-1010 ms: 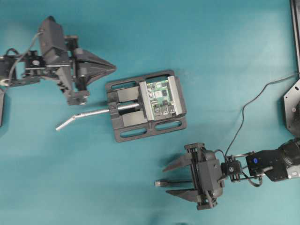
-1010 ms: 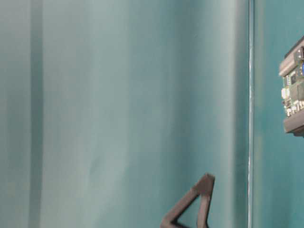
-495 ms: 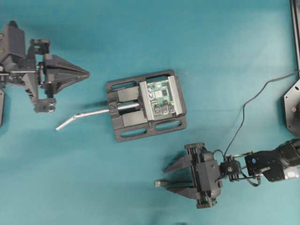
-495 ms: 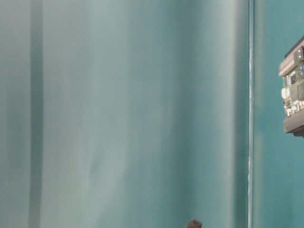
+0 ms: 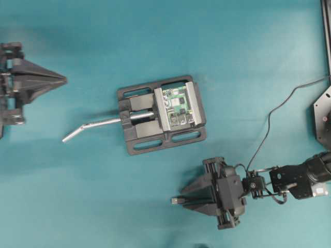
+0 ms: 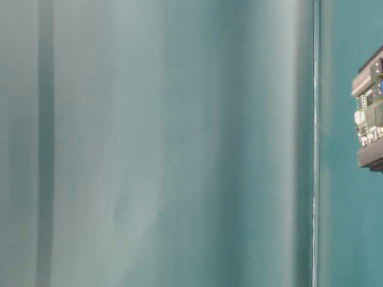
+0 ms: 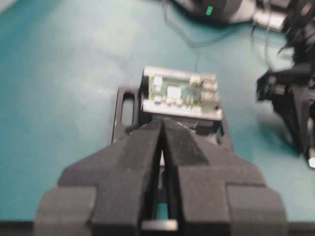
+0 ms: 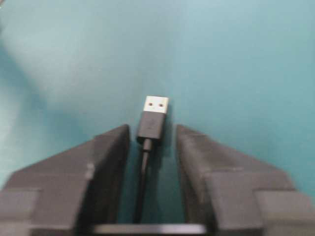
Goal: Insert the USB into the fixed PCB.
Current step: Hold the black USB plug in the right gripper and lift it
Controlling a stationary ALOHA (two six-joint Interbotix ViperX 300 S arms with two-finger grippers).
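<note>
left pincer (image 5: 49, 80) cut off at overhead edge; fixed pcb (image 6: 371, 110) cropped.

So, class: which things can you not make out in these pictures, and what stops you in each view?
- Fixed PCB: table-level view, cut off by the right edge.
- PCB ports: left wrist view, too blurred to tell types.
- USB: overhead view, body hidden between the right gripper fingers.
- Left gripper: overhead view, arm cut off by the left edge.

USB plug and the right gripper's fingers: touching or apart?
Apart: the right wrist view shows teal table on both sides between the USB and the fingers.
</note>
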